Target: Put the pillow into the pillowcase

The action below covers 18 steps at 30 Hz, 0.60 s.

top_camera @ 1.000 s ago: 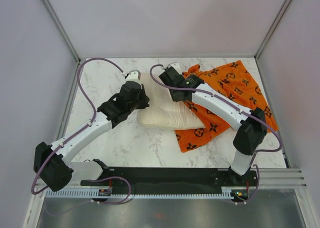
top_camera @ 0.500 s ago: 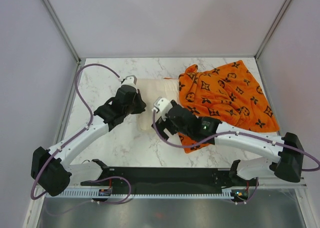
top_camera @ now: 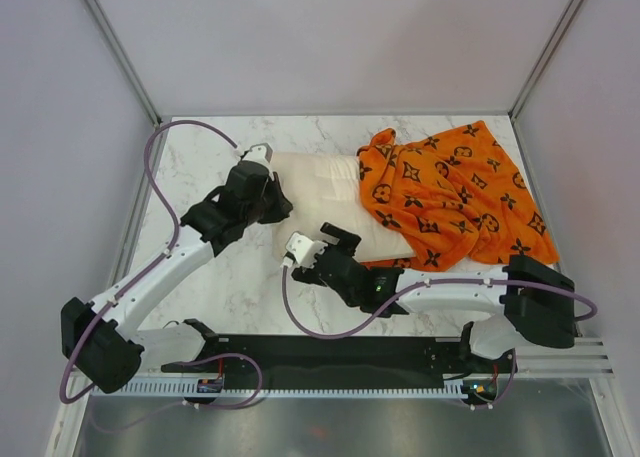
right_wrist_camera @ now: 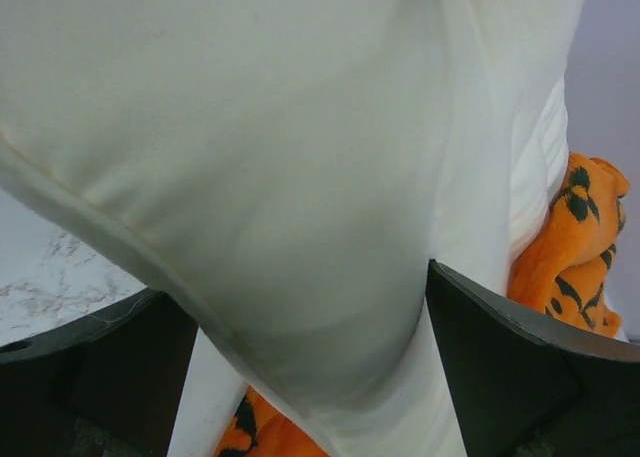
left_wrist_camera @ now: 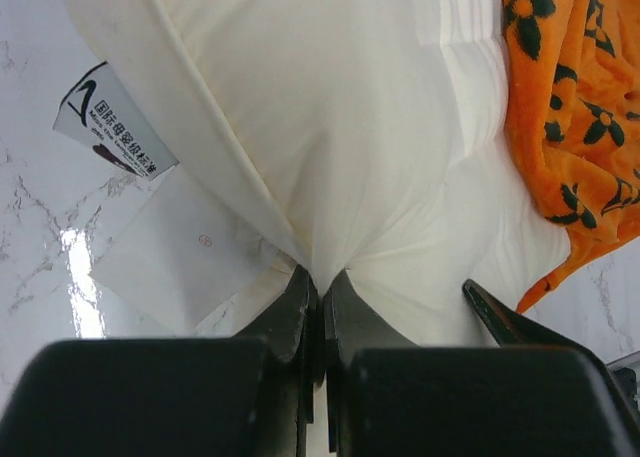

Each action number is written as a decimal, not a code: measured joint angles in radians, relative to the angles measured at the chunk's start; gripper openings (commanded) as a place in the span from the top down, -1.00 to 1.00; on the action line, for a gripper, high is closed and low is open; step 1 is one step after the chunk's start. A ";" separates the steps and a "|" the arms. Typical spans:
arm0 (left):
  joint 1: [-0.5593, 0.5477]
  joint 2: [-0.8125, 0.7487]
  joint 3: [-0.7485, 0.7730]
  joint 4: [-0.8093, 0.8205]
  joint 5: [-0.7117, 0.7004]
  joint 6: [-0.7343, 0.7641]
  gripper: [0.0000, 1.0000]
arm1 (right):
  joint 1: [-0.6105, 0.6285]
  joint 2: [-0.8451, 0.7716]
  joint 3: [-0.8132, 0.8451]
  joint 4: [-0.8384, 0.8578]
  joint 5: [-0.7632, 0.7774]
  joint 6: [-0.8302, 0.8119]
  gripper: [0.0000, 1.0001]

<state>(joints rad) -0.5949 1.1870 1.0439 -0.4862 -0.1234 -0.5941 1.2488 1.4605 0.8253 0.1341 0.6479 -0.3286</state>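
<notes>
Left gripper (left_wrist_camera: 320, 282) tight on pillow (left_wrist_camera: 330, 127) fold, clear wrist-side only; right gripper (right_wrist_camera: 300, 307) wide apart.

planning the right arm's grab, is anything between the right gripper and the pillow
Nothing visible. The open right gripper straddles a corner of the pillow, with only its bare fabric between the jaws. The pillowcase lies beyond it.

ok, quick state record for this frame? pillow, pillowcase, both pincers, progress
pillow: on the marble table, left and middle uncovered
pillowcase: crumpled at right, over the pillow's right end; whether that end is inside it, cannot tell
left pincer: shut, pinching the pillow's left end
right pincer: open, fingers either side of the pillow's near edge
tag: white, printed, at the pillow's left end
progress: most of the pillow outside the pillowcase
</notes>
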 measured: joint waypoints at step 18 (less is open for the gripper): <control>0.208 -0.168 -0.005 0.023 0.105 0.013 -1.00 | -0.090 -0.204 -0.092 0.224 0.136 0.101 1.00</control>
<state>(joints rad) -0.3874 1.0191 1.0389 -0.4637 -0.0181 -0.5808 1.1587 1.2564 0.7334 0.3584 0.7837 -0.2279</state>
